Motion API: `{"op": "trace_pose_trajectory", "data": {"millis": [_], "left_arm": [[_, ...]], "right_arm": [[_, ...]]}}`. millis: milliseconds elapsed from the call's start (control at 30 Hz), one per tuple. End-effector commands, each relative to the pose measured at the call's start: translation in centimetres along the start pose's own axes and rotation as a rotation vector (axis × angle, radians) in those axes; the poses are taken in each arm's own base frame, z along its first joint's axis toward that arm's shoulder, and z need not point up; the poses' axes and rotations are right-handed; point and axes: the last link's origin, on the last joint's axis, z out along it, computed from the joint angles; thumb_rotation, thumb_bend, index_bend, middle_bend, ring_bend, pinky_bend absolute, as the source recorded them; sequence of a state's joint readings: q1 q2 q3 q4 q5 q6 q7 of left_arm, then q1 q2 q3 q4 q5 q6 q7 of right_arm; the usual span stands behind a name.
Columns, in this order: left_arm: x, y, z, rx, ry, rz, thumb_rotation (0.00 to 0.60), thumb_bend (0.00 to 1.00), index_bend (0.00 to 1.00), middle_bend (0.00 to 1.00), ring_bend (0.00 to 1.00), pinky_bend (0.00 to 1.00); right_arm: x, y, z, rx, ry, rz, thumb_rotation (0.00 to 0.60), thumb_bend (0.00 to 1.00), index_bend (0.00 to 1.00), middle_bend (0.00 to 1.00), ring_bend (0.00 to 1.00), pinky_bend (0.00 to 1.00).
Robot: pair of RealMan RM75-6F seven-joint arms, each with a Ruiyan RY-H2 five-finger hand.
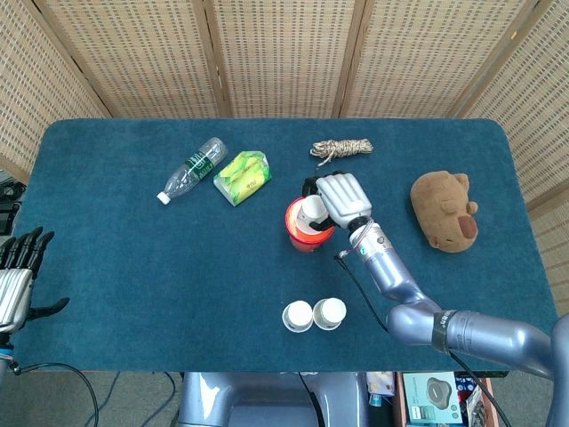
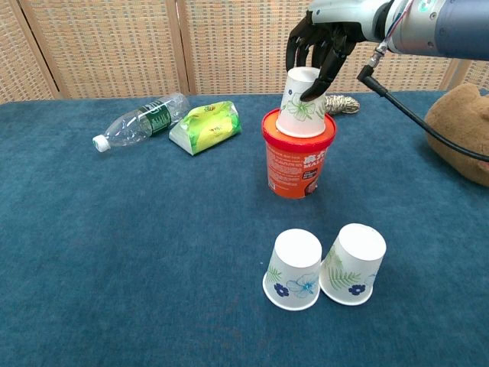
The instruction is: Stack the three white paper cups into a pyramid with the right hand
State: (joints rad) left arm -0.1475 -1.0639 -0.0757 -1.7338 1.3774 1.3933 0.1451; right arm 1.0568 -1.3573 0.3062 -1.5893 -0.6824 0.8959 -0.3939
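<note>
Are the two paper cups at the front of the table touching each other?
Touching. In the chest view, the blue-flowered cup and the fern-printed cup stand upside down side by side, their lower rims meeting with no table showing between them.

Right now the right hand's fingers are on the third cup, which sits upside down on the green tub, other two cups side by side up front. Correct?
Not quite: the tub is orange-red, not green, as the chest view shows. The rest holds: the right hand has its fingers on the third cup, upside down on that tub, with the other two cups side by side in front.

Bright even indoor light, soft faint shadows, sharp focus, no glare
</note>
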Motion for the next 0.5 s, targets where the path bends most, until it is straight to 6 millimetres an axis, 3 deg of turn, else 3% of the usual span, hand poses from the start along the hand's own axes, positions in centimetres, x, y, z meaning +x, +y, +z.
{"op": "trace_pose_trajectory", "data": {"millis": [33, 233, 500], "left_arm": [[0.1, 0.0, -0.1, 0.0, 0.002, -0.001, 0.6, 0.12, 0.0, 0.0, 0.0, 0.0], [0.2, 0.0, -0.2, -0.002, 0.005, -0.005, 0.6, 0.12, 0.0, 0.0, 0.0, 0.0], [0.4, 0.2, -0.5, -0.023, -0.003, -0.006, 0.6, 0.12, 0.0, 0.0, 0.0, 0.0]], "right_arm": [[-0.1, -0.1, -0.1, 0.002, 0.0, -0.002, 0.6, 0.35, 0.46, 0.54, 0.45, 0.35], [0.3, -0.3, -0.7, 0.015, 0.019, 0.006, 0.6, 0.38, 0.46, 0.54, 0.46, 0.35], [2.0, -0.5, -4.0, 0.083, 0.058, -0.019, 0.6, 0.39, 0.47, 0.56, 0.46, 0.35]]}}
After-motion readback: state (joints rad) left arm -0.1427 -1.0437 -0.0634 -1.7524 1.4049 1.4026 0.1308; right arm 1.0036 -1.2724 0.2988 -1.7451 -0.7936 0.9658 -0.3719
